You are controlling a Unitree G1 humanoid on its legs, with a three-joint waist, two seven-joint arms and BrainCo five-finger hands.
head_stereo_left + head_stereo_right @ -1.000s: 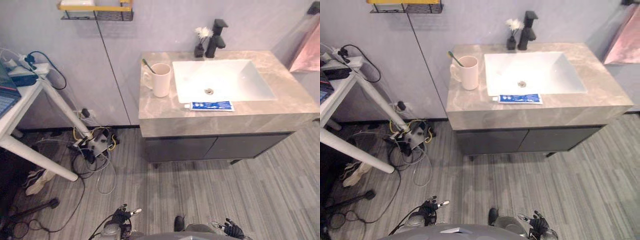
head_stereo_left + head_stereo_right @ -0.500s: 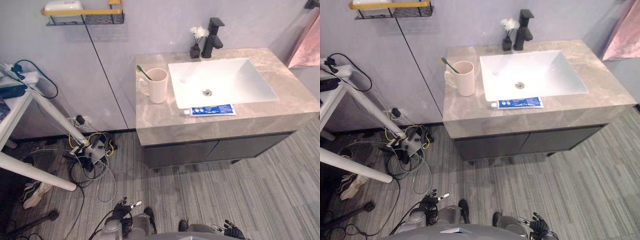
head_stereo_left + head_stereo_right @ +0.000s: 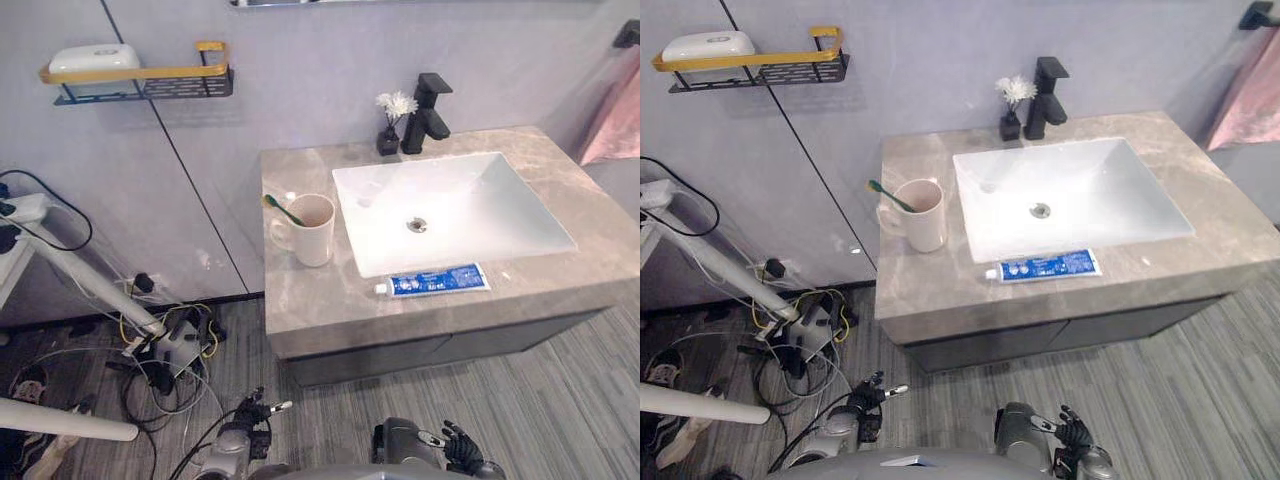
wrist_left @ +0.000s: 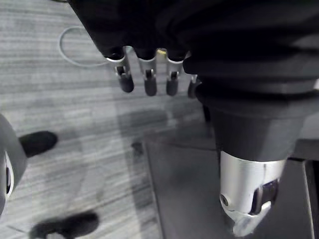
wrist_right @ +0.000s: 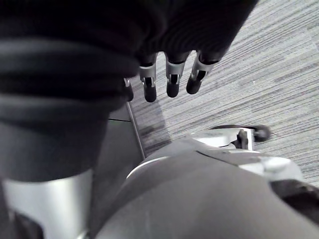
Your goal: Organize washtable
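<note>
Approach is the step in hand, by my reading: nothing on the marble surface (image 3: 300,290) has been taken up yet. The left hand (image 3: 252,411) and the right hand (image 3: 461,447) both hang low over the floor (image 3: 560,380), well short of the white basin (image 3: 500,215). A toothpaste tube (image 3: 437,281) lies flat just in front of the basin, parallel to its front rim. A cup (image 3: 314,229) with a green toothbrush (image 3: 282,209) leaning in it stands just beside the basin's left rim. A black faucet (image 3: 428,107) and a small flower vase (image 3: 390,135) stand behind the basin. The loose tube looks like the thing to tidy. The next move probably calls for closing in on the surface, then raising an arm to reach the strip in front of the basin. The eye views give the layout of the things around the basin but leave the hands small. The wrist views supply what those lack. The left hand's fingers (image 4: 146,79) hang straight and a little apart, holding nothing. The right hand's fingers (image 5: 172,79) hang the same way, empty, above the grey planks.
</note>
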